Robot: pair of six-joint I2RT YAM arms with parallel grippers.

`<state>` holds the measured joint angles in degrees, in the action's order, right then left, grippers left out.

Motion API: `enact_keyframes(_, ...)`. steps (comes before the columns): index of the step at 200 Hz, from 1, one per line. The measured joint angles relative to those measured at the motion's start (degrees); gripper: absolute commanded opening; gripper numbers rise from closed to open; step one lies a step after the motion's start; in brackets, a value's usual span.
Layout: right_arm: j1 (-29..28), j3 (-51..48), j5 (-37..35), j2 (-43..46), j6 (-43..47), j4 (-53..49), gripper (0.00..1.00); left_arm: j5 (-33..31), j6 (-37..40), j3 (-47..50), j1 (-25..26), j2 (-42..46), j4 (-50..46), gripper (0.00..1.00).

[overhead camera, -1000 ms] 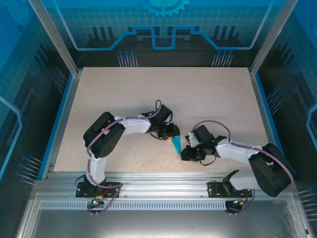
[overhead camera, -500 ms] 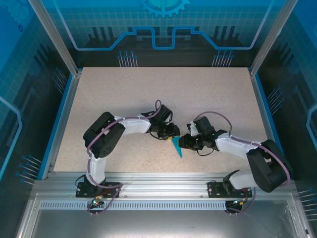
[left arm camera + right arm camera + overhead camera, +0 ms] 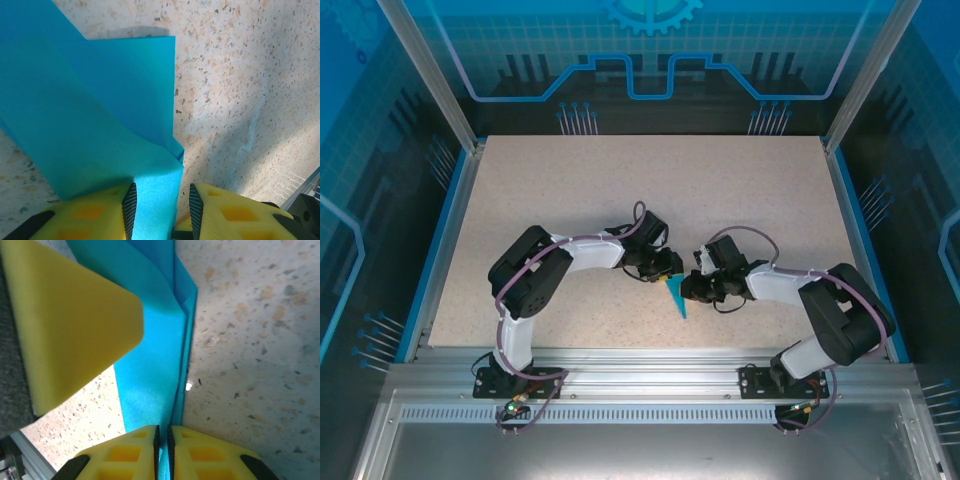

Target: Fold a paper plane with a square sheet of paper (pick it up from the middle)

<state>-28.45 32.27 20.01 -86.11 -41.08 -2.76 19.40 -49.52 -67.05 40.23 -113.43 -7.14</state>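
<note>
Left claw (image 3: 160,194) was part open around the paper plane (image 3: 100,125), a folded layer of teal paper lying between its yellow fingers with a space left beside one of them; right claw (image 3: 163,432) was pinched on the plane's layered edge, its pads nearly together with only the thin paper between them; seen from above, both claws met at the plane's far, wider end, the left claw on its left and the right claw on its right; the plane lay over the speckled table (image 3: 620,180), a little near of the middle; its long axis ran far to near, leaning slightly right; its sharp tip pointed toward the near edge, free of both claws; whether the tip touched the table could not be told.
</note>
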Motion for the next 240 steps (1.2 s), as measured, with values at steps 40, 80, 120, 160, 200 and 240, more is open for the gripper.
enact_keyframes(40,0.0,0.0,-2.6,4.2,0.6,-3.2,0.16,0.0,0.0,0.0,0.0,0.0,0.0,0.38)
enact_keyframes(80,0.0,-0.9,0.6,8.7,-0.7,1.0,0.08,0.0,0.0,0.0,0.0,0.0,0.0,0.38)
enact_keyframes(120,0.0,-1.5,3.1,4.3,-2.7,6.1,0.05,0.0,0.0,0.0,0.0,0.0,0.0,0.38)
enact_keyframes(160,0.0,-2.0,2.6,0.0,-3.5,7.8,0.04,0.0,0.0,0.0,0.0,0.0,0.1,0.38)
enact_keyframes(200,0.0,-1.3,1.4,-2.6,-1.9,6.8,0.00,0.0,0.0,-0.5,0.0,0.0,0.0,0.42)
enact_keyframes(240,0.0,0.3,2.0,-4.3,-0.3,6.3,0.00,0.0,0.8,-1.5,-0.5,1.7,-0.5,0.50)
